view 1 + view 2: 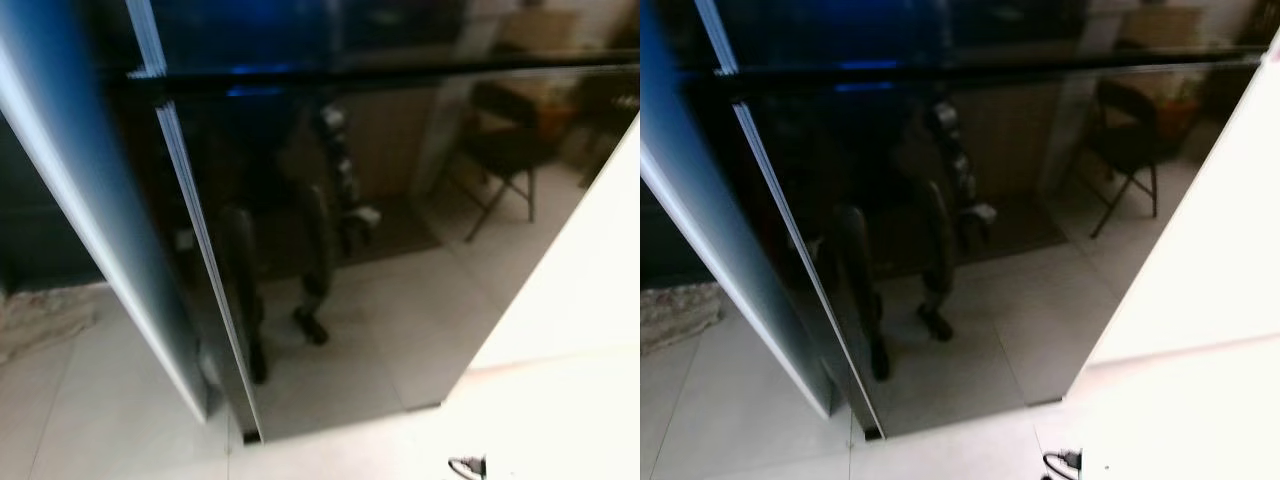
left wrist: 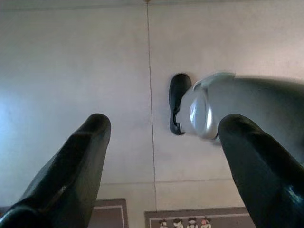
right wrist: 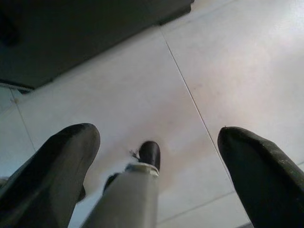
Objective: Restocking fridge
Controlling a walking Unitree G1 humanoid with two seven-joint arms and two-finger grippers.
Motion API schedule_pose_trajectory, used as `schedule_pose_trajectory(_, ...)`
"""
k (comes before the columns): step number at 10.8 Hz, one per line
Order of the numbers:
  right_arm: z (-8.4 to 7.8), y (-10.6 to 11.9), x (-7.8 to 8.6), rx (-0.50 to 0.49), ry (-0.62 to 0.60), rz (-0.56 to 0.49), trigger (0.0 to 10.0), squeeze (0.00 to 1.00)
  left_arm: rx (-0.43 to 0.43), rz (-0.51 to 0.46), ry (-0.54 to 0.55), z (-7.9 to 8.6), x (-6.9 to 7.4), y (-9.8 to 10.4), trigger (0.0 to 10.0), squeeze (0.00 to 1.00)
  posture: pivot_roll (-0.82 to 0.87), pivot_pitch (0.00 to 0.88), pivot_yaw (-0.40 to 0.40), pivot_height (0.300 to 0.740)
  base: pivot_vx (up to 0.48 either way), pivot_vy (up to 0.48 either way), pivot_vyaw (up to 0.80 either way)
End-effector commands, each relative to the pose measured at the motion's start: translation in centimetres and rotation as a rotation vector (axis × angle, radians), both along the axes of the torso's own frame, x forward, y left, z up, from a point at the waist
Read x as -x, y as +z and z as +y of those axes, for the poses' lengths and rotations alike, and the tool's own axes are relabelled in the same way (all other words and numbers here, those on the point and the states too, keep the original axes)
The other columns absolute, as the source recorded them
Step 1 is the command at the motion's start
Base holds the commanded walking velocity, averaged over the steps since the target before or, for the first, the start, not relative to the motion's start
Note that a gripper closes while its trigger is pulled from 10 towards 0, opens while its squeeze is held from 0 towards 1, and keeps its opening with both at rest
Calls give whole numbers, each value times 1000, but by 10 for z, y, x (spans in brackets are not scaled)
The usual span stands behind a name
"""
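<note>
The tall, shiny black fridge (image 1: 330, 200) stands right in front of the robot, and both of its doors are shut. The glass front is like a dark mirror. In it you can see the robot's own legs and, farther back, a folding chair in the room behind. A dark line runs across the fridge near its top, where the upper door meets the lower one. A white wall or cabinet side (image 1: 580, 290) stands just beside the fridge on the right. Light floor tiles (image 1: 90, 410) spread out below the fridge.

Both arms hang down beside the robot, most likely because there is nothing to carry yet. The left gripper (image 2: 161, 156) points at the floor with its two black fingers spread wide, and it holds nothing. The right gripper (image 3: 156, 166) does the same, fingers wide apart and empty, with the fridge's dark base (image 3: 85, 38) near it.

No food or bottles can be seen, so the restocking looks hardly begun. A door probably has to be opened first.
</note>
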State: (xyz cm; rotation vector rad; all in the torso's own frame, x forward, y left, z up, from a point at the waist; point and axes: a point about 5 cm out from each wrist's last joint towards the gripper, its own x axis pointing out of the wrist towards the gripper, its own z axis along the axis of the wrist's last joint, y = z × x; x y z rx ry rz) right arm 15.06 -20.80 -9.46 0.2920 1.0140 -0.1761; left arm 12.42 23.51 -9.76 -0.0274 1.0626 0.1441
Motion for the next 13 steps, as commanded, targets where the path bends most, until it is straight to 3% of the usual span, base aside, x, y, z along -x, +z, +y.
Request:
schedule_pose_trajectory(1, 0, 1, -2, 8, 9, -7, 10000, 0, 0, 18, 3, 1, 6, -2, 10000, 0, 91, 0, -21, 740, 0, 0, 794)
schedule_pose_trajectory(6, 0, 1, -2, -1, 14, -7, 10000, 0, 2, 14, 6, 1, 6, -2, 10000, 0, 92, 0, -22, 740, 0, 0, 800)
schedule_pose_trajectory(8, 0, 0, -1, -4, -16, -1, 10000, 0, 7, 17, 14, 1, 6, -2, 10000, 0, 93, 0, -23, 740, 0, 0, 0)
schedule_pose_trajectory(13, 1, 0, -1, -10, -18, 1, 10000, 0, 5, 22, 12, 1, 7, -2, 10000, 0, 94, 0, -17, 740, 0, 296, 0)
